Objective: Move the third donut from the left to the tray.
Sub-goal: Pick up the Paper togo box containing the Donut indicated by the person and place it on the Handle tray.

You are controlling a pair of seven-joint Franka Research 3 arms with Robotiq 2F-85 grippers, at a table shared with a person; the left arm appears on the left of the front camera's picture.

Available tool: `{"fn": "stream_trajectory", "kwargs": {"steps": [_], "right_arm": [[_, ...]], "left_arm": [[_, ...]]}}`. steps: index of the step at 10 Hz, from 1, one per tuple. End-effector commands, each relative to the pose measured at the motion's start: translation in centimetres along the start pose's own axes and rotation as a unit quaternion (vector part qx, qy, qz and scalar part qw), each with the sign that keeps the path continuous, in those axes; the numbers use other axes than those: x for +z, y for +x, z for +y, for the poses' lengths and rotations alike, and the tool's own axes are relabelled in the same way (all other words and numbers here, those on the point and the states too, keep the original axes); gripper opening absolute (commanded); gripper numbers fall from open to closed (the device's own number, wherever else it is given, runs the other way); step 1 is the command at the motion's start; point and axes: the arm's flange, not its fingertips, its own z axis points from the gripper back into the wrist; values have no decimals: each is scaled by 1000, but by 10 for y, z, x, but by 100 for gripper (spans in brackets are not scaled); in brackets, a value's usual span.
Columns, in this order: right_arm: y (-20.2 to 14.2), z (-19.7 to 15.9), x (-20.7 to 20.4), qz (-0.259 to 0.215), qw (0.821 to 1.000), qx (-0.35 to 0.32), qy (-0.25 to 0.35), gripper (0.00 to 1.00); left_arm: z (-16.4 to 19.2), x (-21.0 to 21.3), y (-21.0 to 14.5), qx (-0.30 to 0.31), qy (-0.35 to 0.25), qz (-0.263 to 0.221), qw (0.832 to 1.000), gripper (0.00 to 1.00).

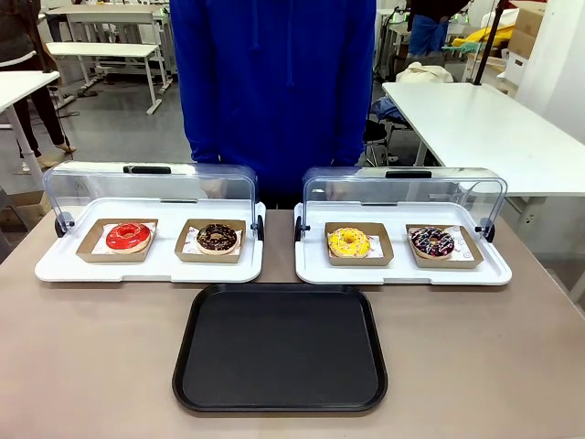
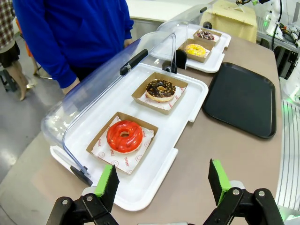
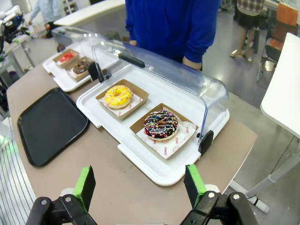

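A brown desk (image 1: 82, 366) fills the room's near side. The left tool (image 2: 163, 180) and right tool (image 3: 139, 180) both hang spread wide above it. The yellow-iced donut (image 1: 348, 241) sits on the right display base (image 1: 402, 273), just beyond the black tray (image 1: 280, 347).

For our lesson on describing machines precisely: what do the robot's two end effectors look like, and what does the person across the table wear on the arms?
The left end effector and right end effector look alike: black linkage bars joined by silver-headed pins, each with two flat fingers faced in bright green pads. The person wears long royal-blue sleeves.
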Motion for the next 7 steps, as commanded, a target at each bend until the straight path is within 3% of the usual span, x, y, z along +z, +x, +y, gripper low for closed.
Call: {"fn": "stream_trajectory", "kwargs": {"steps": [1, 7], "right_arm": [[2, -3, -1, -15, 1000, 12, 2, 100], [2, -3, -1, -15, 1000, 12, 2, 100]], "left_arm": [[1, 2, 1, -5, -2, 5, 1000, 100], [1, 2, 1, -5, -2, 5, 1000, 100]]}}
